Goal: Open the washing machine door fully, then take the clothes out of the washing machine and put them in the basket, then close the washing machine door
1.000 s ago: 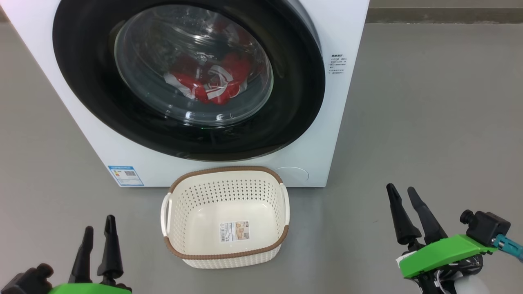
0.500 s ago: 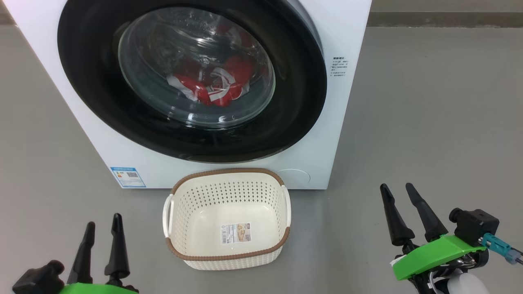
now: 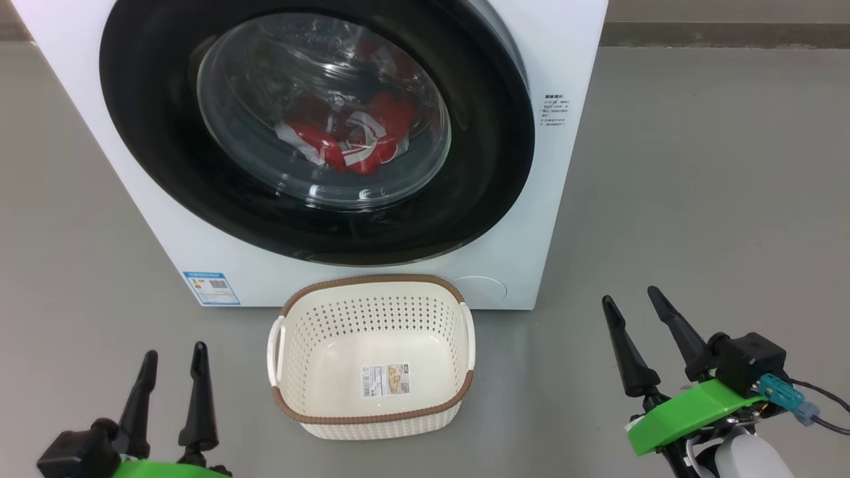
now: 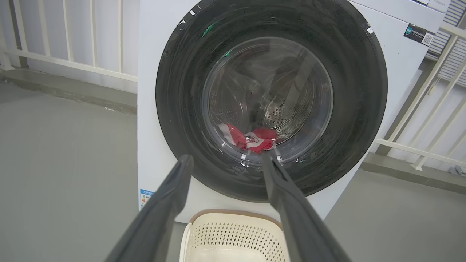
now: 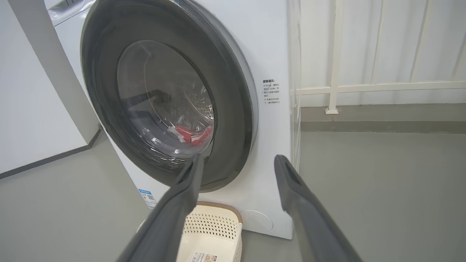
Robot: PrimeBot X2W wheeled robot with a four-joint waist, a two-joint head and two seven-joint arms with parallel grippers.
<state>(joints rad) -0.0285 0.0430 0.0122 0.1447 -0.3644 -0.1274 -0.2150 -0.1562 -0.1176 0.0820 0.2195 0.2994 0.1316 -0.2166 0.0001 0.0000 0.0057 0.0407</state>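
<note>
The white washing machine (image 3: 571, 60) stands ahead with its round glossy black door (image 3: 153, 166) against its front, shut. Red and white clothes (image 3: 352, 143) lie inside the drum behind the glass, also visible as clothes (image 4: 251, 138) and clothes (image 5: 189, 134). The cream basket (image 3: 372, 392) sits on the floor just before the washer, holding nothing but its label. My left gripper (image 3: 172, 357) hovers open at lower left. My right gripper (image 3: 631, 297) is open at lower right, well short of the door.
Grey floor (image 3: 697, 199) stretches to the right of the washer. A white railing (image 5: 364, 87) and wall stand behind and beside the machine. A blue label sticker (image 3: 211, 287) marks the washer's lower left corner.
The head view has shifted slightly. My right gripper has moved up and leftward, toward the washer; the left gripper has risen a little. Door, clothes and basket have stayed put.
</note>
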